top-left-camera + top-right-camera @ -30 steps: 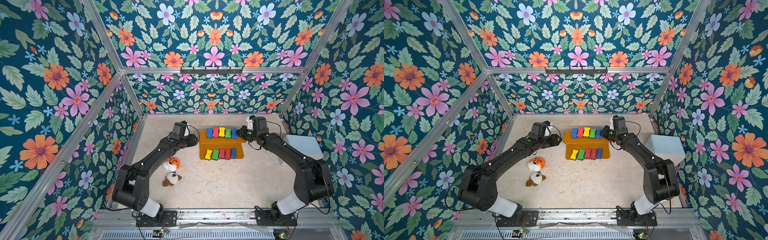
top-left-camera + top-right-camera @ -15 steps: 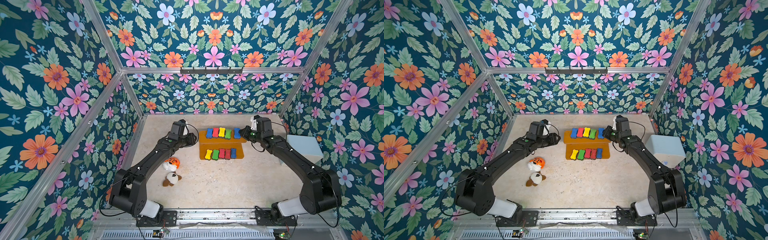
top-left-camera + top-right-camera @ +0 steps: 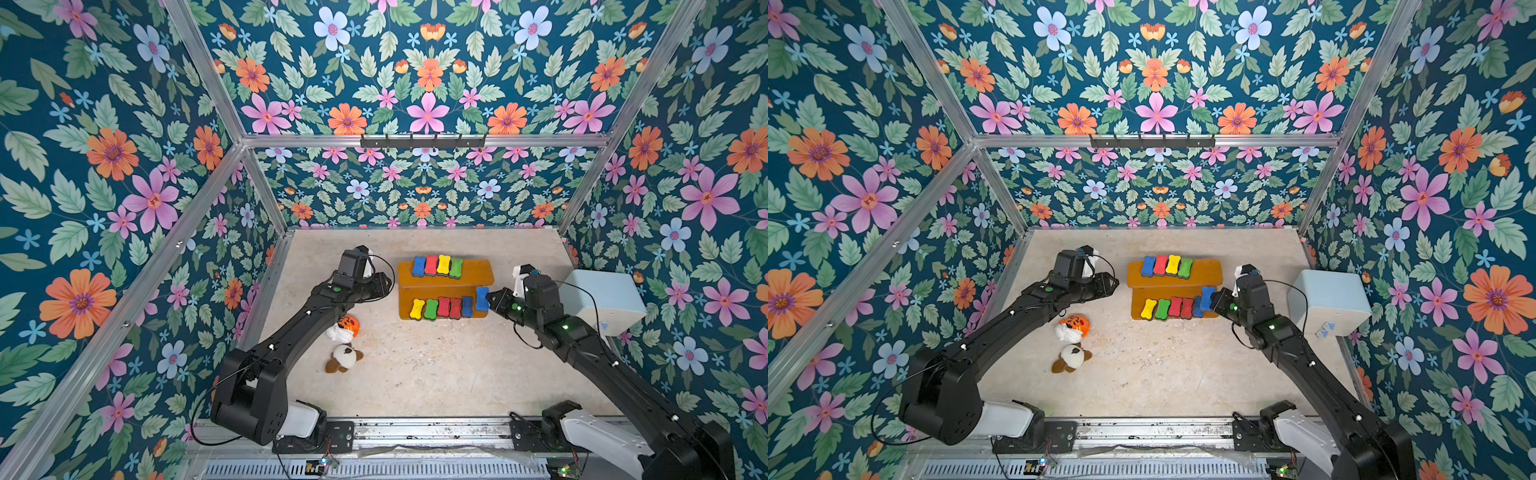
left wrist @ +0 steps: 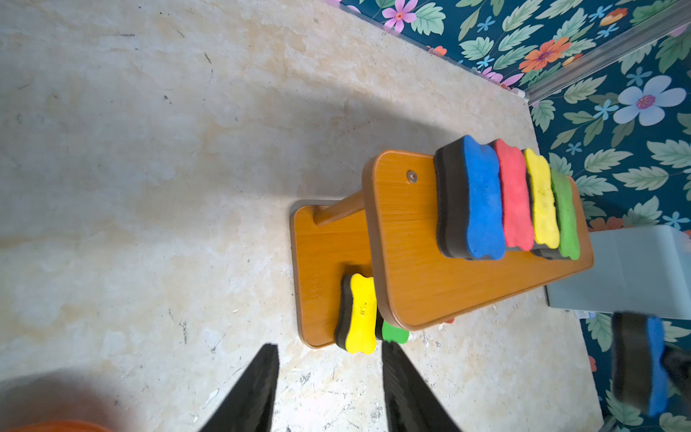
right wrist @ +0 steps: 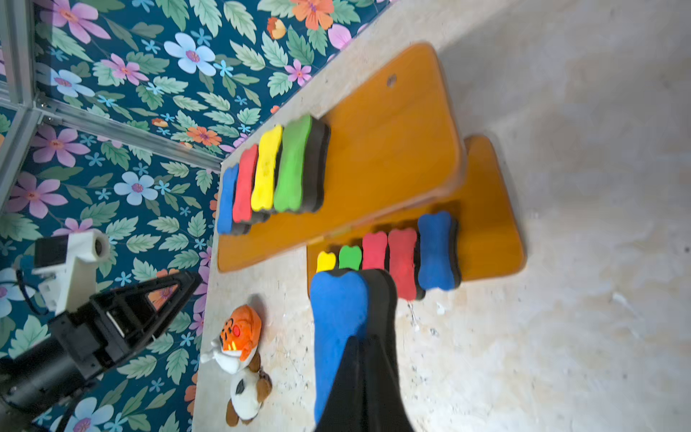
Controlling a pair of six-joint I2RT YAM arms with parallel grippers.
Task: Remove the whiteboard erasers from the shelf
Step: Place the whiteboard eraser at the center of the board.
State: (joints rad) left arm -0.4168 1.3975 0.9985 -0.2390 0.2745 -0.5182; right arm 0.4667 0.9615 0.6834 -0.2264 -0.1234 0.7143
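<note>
Whiteboard erasers [image 3: 431, 265] line the orange-brown shelf [image 3: 473, 272] in both top views. Four sit on the upper board and five on the lower, while a tenth, the blue eraser [image 3: 482, 297], is pinched in the right pincer [image 3: 490, 300]. Its jaws are pressed together on the eraser's foam and felt faces. The left wrist view shows it held clear of the boards, just off the shelf end nearest that pincer.

Ahead of the right pincer's tips the lower row runs blue, red, red, green, yellow. The upper row runs green, yellow, red, blue.

The left pincer [image 3: 384, 286] hovers at the far end of the shelf with its jaws spread and nothing between them. Its tips point toward the yellow eraser [image 4: 361, 314] on the lower board.

Two plush toys — an orange tiger [image 3: 347, 326] and a brown-and-white dog [image 3: 345, 357] — lie on the pale floor behind the left pincer, beside its arm. A pale blue box [image 3: 602, 299] stands behind the right pincer, close to its wrist.
</note>
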